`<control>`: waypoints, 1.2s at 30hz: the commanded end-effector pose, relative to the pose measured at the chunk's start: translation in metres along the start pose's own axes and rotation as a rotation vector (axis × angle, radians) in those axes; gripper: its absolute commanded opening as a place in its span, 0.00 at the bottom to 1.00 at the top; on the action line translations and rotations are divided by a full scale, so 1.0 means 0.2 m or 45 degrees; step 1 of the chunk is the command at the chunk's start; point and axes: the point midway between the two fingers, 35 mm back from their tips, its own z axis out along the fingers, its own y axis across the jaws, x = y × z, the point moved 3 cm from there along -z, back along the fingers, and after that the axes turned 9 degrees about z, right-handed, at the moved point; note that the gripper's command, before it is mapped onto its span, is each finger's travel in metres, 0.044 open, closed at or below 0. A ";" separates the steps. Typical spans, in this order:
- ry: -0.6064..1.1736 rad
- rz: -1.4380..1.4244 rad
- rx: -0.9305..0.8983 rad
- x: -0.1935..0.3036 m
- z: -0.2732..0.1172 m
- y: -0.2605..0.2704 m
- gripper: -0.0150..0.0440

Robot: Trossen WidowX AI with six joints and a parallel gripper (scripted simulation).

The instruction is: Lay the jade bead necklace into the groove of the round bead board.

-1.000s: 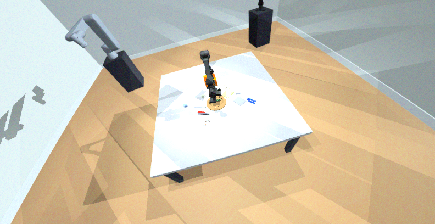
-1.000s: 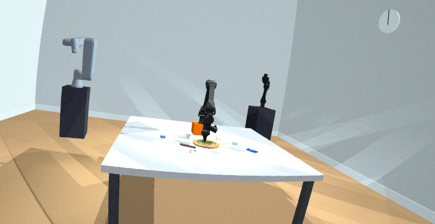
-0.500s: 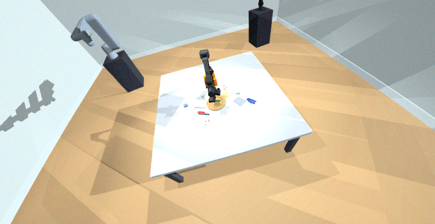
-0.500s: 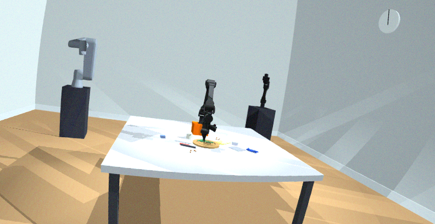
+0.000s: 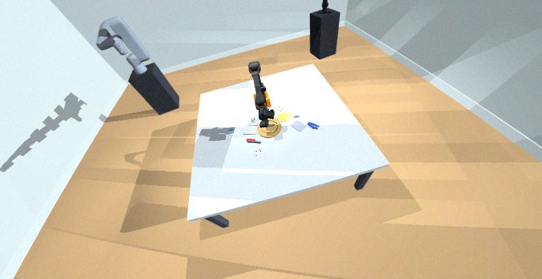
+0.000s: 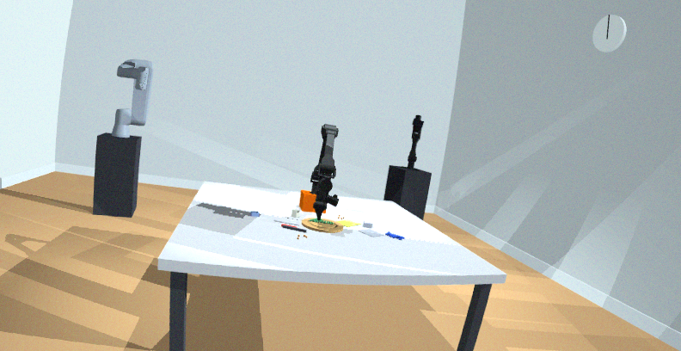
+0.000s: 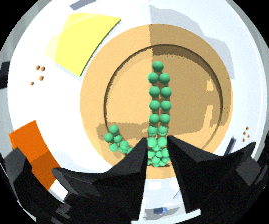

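Observation:
The round wooden bead board [image 5: 276, 134] [image 6: 337, 229] [image 7: 92, 95] lies on the table, with a ring-shaped groove [image 7: 104, 107]. My gripper [image 5: 264, 126] [image 6: 318, 218] [image 7: 158, 138] is low over the board's near part in the wrist view, its fingers nearly together on beads of the green jade necklace [image 5: 271, 125] [image 6: 314, 221] [image 7: 154, 105]. Two close rows of beads run from the fingertips across the middle of the board, inside the groove's ring. More beads bunch between and below the fingertips, and a short cluster lies at the lower left near the groove. The fingers hide part of the strand.
A yellow sheet [image 5: 284, 116] [image 6: 349, 224] [image 7: 80, 42] lies beside the board. An orange block [image 5: 267, 98] [image 6: 307, 201] [image 7: 32, 147] stands near the arm. A red and black pen-like item [image 5: 253, 140] [image 6: 293, 228], a blue item [image 5: 313, 125] [image 6: 394, 235] and a grey square [image 5: 298, 126] lie around the board.

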 end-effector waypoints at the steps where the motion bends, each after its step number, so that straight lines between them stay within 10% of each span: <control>1: 0.009 -0.006 -0.011 0.01 0.02 0.01 0.25; 4: 0.009 -0.006 -0.011 0.01 0.02 0.01 0.25; 21: 0.005 -0.003 -0.007 0.00 0.00 0.00 1.00; 36: 0.009 -0.006 -0.011 0.00 0.00 0.00 1.00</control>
